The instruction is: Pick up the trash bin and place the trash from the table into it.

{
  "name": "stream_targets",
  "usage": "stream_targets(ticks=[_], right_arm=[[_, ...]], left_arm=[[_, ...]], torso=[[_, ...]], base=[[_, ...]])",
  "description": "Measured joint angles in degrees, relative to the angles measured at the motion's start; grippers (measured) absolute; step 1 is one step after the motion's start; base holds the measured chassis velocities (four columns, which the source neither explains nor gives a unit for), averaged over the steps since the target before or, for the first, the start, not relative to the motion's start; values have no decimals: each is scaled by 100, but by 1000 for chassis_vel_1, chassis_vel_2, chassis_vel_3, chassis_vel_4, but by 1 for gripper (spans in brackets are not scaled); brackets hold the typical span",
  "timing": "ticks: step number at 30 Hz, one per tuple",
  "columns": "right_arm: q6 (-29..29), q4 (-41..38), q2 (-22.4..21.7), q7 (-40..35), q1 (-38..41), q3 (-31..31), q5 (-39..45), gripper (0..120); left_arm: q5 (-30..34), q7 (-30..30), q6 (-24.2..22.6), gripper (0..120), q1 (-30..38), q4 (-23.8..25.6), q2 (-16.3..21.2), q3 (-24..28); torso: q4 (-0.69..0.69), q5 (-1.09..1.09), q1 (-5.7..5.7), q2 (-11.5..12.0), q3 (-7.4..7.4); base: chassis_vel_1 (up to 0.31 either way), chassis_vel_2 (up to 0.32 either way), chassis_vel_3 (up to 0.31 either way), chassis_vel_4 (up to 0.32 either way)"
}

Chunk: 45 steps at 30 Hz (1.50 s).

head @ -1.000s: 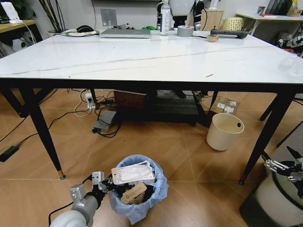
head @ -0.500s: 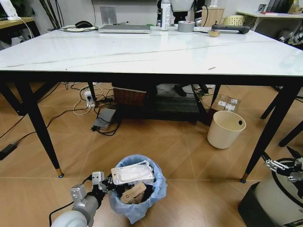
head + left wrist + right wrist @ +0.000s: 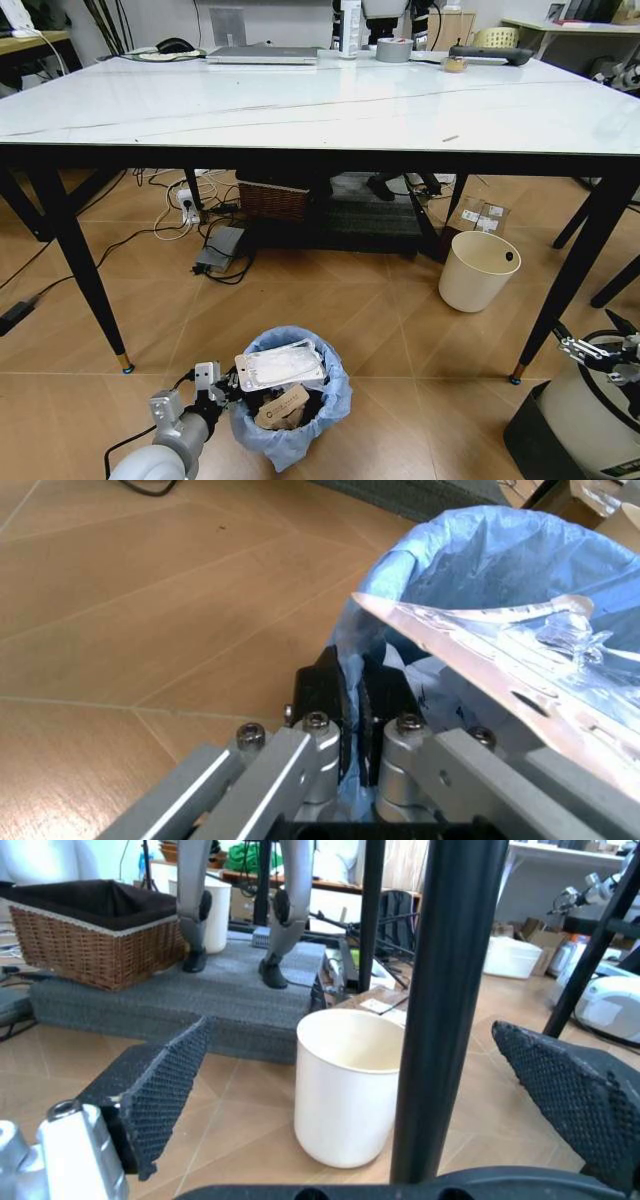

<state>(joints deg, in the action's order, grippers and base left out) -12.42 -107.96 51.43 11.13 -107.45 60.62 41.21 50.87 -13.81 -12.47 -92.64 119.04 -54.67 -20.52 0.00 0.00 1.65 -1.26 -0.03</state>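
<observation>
The trash bin (image 3: 300,440), small and lined with a light-blue bag, stands on the floor in front of the table (image 3: 300,110). My left gripper (image 3: 222,388) is at the bin's left rim. In the left wrist view its black fingers (image 3: 325,697) are clamped on the bag-covered rim (image 3: 470,562), so the left gripper (image 3: 352,705) is shut on the bin. Trash lies in the bin: a clear plastic package (image 3: 280,365) and a brown paper piece (image 3: 282,405). A tiny scrap (image 3: 450,138) lies on the tabletop. My right gripper (image 3: 600,352) hangs low at the right, open (image 3: 365,1095).
A cream bucket (image 3: 477,272) stands under the table near its right front leg (image 3: 575,290). A wicker basket (image 3: 275,205), a grey mat and cables (image 3: 200,240) lie beneath. A laptop (image 3: 262,55) and a tape roll (image 3: 394,50) sit at the table's far edge.
The whole head picture has shifted a little, with the table sitting higher in it, so the camera moved. The bin and both grippers keep their places in the picture.
</observation>
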Motion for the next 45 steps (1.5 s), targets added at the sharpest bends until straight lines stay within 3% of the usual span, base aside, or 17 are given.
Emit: stream_targets(ticks=[23, 45], right_arm=[[0, 0, 0, 0, 0, 0, 0, 100], [0, 0, 0, 0, 0, 0, 0, 100]], left_arm=[[486, -445, -151, 0, 175, -457, -58, 130], [558, -507, -147, 0, 316, -737, -85, 22]], torso=[[0, 0, 6, -37, 0], [0, 0, 9, -48, 0]], base=[[0, 0, 0, 0], [0, 0, 0, 0]])
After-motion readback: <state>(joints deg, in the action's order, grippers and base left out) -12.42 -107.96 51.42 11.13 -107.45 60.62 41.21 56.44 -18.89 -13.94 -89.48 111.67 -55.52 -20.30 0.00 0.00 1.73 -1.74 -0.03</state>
